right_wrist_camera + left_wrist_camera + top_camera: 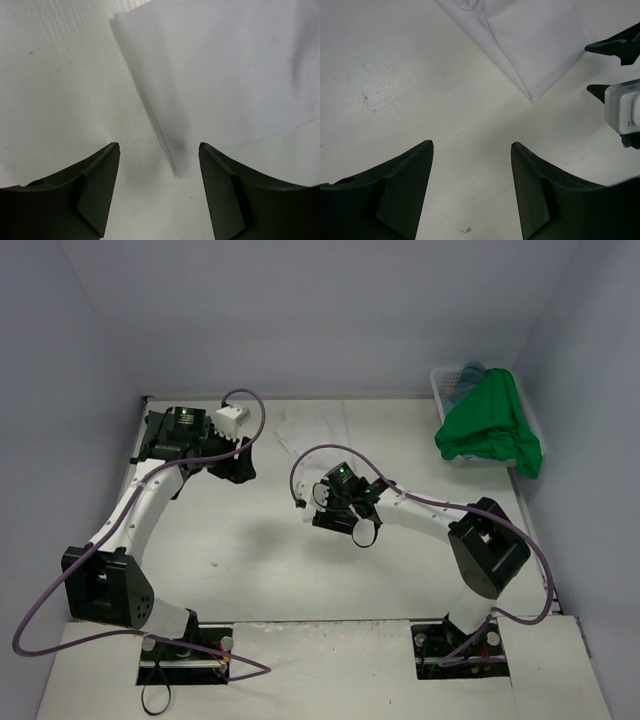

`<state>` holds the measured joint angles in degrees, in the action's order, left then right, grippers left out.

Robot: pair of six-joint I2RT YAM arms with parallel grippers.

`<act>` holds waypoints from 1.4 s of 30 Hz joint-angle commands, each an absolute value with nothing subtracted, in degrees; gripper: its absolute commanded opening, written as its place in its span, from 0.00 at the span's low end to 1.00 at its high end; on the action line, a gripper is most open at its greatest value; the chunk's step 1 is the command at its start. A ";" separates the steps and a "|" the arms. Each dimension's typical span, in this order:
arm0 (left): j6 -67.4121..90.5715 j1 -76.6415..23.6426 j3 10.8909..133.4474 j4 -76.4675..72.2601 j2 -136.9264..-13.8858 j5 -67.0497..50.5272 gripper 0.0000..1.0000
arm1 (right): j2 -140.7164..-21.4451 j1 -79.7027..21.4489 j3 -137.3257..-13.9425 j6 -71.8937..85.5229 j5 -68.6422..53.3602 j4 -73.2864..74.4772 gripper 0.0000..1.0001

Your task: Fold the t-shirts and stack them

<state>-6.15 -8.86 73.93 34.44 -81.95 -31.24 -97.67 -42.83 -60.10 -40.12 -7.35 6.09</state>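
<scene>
A white t-shirt (314, 432) lies folded flat on the table, behind and between the two arms. In the right wrist view one corner of the white t-shirt (225, 75) ends just ahead of my right gripper (159, 146), which is open and holds nothing. My right gripper (335, 508) hovers at the shirt's near edge. In the left wrist view another corner of the white t-shirt (530, 45) lies well ahead of my left gripper (472, 145), open over bare table. My left gripper (238, 467) is left of the shirt. A bright green t-shirt (488, 425) hangs over the basket's rim, and a teal-blue one (471, 373) shows inside.
A white lattice basket (443, 383) stands at the back right corner against the wall. Purple cables (300, 470) loop above both wrists. Dark fingertips (612, 47) and a grey block (624, 111) show at the right edge of the left wrist view.
</scene>
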 commanded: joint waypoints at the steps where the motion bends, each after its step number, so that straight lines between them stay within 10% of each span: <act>1: -7.65 -8.53 77.34 33.05 -80.68 -31.20 0.58 | -94.57 -44.47 -58.89 -40.16 -6.25 4.14 0.61; 42: -7.82 -8.53 77.87 33.66 -82.00 -30.59 0.58 | -111.97 -41.93 -61.16 -49.40 -6.14 -3.61 0.56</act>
